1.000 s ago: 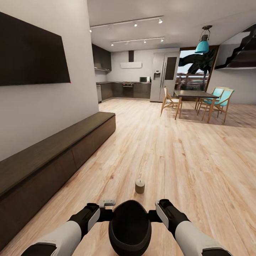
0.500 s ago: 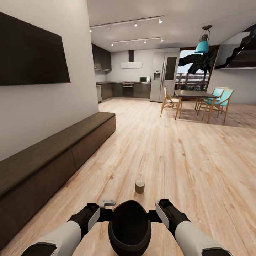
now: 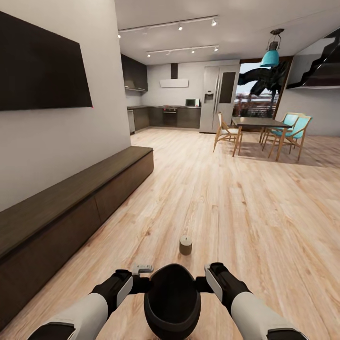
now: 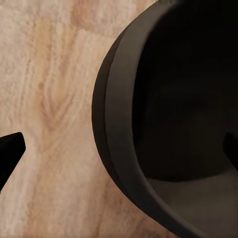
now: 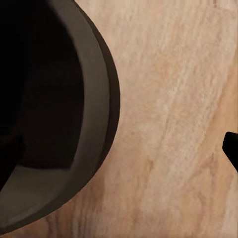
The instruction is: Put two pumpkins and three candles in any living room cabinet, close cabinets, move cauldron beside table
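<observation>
a round-bellied black cauldron with a flared rim (image 3: pixel 172 302) sits low and centred in the head view, between the two arms. the left gripper (image 3: pixel 141 278) is at the rim's left side and the right gripper (image 3: pixel 204 283) at its right side, one on each flank. in the left wrist view one dark fingertip (image 4: pixel 10 151) lies outside the pot over the floor and another dark tip shows inside the bowl, so the rim (image 4: pixel 119 129) runs between the spread fingers; whether they press on it i cannot tell. in the right wrist view one dark fingertip (image 5: pixel 231 148) is outside the pot, well apart from the wall (image 5: pixel 96 124); the other finger is lost in the dark interior, so i cannot tell the grip there either.

just beyond the cauldron, a short stubby tan-brown candle with a paler top (image 3: pixel 185 246) stands upright on the pale plank wood floor (image 3: pixel 226 208). to the left, a long low dark brown wooden cabinet (image 3: pixel 71 208) runs along the white wall, its plain fronts flush and shut. above it hangs a large black flat screen (image 3: pixel 42 71). far on the right stands a dark-topped dining table with wooden legs (image 3: pixel 257 125), with wooden chairs around it, two of them teal (image 3: pixel 293 130), under a teal hanging lamp (image 3: pixel 270 57). at the far end a dark kitchen and a steel fridge (image 3: pixel 218 99).
</observation>
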Controlling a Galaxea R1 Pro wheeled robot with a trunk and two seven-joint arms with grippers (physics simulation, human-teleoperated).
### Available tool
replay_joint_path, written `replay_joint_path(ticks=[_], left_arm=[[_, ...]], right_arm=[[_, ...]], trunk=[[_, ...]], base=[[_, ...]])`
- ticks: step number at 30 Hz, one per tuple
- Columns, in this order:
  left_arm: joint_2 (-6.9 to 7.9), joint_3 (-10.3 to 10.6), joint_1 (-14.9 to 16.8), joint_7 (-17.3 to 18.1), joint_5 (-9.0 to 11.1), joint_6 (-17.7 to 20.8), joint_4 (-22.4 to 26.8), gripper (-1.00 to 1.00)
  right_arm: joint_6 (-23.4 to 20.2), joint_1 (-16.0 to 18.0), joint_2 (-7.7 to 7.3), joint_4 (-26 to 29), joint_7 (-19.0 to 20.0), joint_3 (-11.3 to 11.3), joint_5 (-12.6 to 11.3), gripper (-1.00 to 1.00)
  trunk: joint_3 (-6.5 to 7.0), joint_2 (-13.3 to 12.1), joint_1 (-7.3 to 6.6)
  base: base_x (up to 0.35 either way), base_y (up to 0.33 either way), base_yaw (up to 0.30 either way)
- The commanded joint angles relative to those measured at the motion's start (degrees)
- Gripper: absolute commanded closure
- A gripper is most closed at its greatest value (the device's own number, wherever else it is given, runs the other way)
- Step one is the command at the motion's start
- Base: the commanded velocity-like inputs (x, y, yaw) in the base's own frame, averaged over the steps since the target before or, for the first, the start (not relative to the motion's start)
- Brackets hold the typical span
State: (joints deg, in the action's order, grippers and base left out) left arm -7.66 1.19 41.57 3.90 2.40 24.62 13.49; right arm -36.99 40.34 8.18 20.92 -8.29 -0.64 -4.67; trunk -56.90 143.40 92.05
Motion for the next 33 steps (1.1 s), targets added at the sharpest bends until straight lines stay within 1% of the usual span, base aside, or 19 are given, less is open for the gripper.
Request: replay_joint_path(ticks=[1,8,14,20,26,33], left_arm=[[0.01,0.1,0.0,0.1,0.2,0.2,0.1,-1.0],[-0.03,0.1,0.0,0.1,0.2,-0.6,0.1,-1.0],[-0.06,0.1,0.0,0.1,0.2,-0.8,0.1,-1.0],[-0.12,0.1,0.0,0.1,0.2,-0.9,0.0,-1.0],[-0.15,0.2,0.0,0.1,0.2,-0.9,0.2,-1.0],[-0.16,0.2,0.0,0.1,0.2,-1.8,0.2,-1.0]], right_arm=[[-0.2,0.1,0.04,0.1,-0.4,-0.1,-0.5,-1.0],[-0.2,0.2,0.78,-0.5,-0.3,-0.1,-0.6,-1.0],[-0.1,0.3,0.95,-0.6,-0.3,-0.1,-0.6,-1.0],[0.0,0.3,0.96,0.0,-0.3,-0.1,-0.5,-1.0],[1.4,0.3,0.99,0.3,-0.3,-0.1,-0.5,-1.0],[1.9,0.3,1.04,0.4,-0.3,-0.2,-0.5,-1.0]], trunk=[[-0.06,0.0,-0.01],[-1.61,0.1,0.17],[-2.94,0.2,0.32],[-2.94,0.2,0.32],[-4.27,0.3,0.48],[-5.82,0.4,0.66]], base=[[0.0,0.0,0.0],[0.0,0.0,0.0],[0.0,0.0,0.0],[0.0,0.0,0.0],[0.0,0.0,0.0],[0.0,0.0,0.0]])
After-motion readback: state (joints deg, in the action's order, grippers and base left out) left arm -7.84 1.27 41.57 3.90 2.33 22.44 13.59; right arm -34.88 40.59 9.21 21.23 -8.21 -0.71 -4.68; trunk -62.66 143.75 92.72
